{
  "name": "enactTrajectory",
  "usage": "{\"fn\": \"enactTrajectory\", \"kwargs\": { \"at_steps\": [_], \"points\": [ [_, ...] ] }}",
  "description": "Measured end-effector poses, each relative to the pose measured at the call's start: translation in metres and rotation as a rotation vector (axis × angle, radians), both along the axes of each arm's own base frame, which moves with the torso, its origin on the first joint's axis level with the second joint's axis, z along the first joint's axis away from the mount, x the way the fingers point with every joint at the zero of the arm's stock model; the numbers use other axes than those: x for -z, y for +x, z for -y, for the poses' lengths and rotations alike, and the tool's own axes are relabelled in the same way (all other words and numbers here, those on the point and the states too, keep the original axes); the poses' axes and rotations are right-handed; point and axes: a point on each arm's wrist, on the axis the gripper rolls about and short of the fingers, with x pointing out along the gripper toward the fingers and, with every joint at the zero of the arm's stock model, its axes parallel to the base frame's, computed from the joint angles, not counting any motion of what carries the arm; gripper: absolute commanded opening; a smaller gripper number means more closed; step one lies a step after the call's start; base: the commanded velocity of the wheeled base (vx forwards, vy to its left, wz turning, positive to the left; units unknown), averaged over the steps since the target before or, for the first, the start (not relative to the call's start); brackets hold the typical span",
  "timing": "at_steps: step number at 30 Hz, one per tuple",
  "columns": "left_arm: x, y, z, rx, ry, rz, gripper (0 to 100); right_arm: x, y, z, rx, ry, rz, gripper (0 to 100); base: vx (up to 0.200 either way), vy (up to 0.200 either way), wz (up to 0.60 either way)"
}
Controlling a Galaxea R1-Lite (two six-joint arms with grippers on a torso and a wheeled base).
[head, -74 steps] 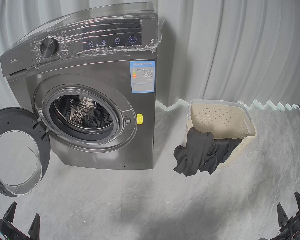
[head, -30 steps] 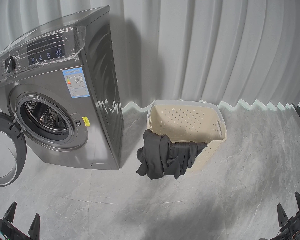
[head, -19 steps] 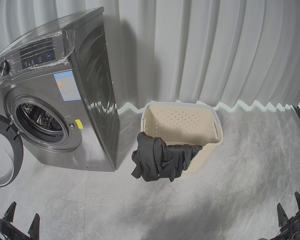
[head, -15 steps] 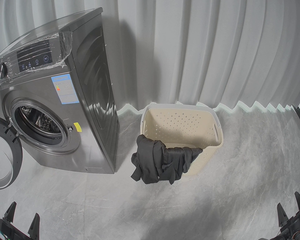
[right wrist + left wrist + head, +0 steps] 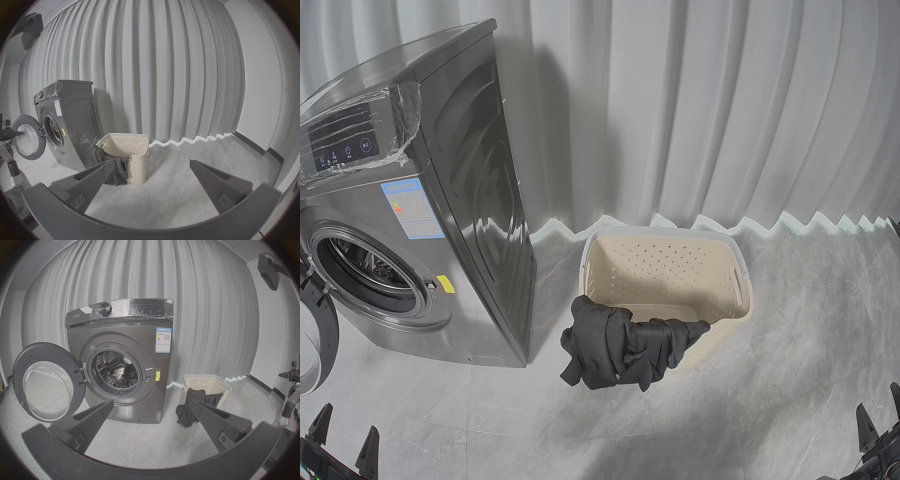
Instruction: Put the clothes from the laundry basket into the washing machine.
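A cream laundry basket (image 5: 665,269) stands on the floor to the right of the grey washing machine (image 5: 456,206). Dark clothes (image 5: 625,353) hang over the basket's near rim and down its outside. The machine's round door (image 5: 47,382) is swung wide, and a dark garment (image 5: 123,383) lies in the drum. My left gripper (image 5: 349,420) is low at the near left, open and empty. My right gripper (image 5: 876,400) is low at the near right, also open and empty. Both are well short of the basket (image 5: 206,383) and the clothes (image 5: 117,170).
White pleated curtains (image 5: 706,106) close off the back behind machine and basket. Grey marble floor (image 5: 675,425) lies bare between me and the basket. The open door (image 5: 315,337) juts out at the far left.
The whole head picture has shifted: the camera has turned right and come closer, so the machine now sits at the left edge and the basket in the middle. Both grippers keep their pose.
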Motion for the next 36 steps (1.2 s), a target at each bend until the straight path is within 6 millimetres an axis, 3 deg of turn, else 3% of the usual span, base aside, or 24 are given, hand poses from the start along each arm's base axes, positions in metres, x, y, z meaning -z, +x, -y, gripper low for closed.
{"fn": "enactTrajectory", "kwargs": {
  "at_steps": [4,9,13,25,36],
  "points": [
    [0.0,0.0,0.0,0.0,-0.001,0.0,100,-0.006,-0.001,0.0,-0.004,0.018,0.046,100,0.0,0.0,0.0],
    [0.0,0.0,0.0,0.0,0.0,0.0,100,-0.038,-0.009,-0.001,-0.029,0.064,0.143,100,0.0,0.0,0.0],
    [0.0,0.0,0.0,0.001,0.0,0.0,100,-0.054,-0.003,-0.002,-0.086,0.076,0.094,100,0.0,0.0,0.0],
    [0.0,0.0,0.0,0.002,0.0,0.0,100,-0.07,0.067,-0.008,-0.277,0.081,-0.244,100,0.0,0.0,0.0],
    [0.0,0.0,0.0,0.003,0.0,0.0,100,-0.064,0.136,-0.038,-0.442,0.169,-0.429,100,0.0,0.0,0.0]
  ]
}}
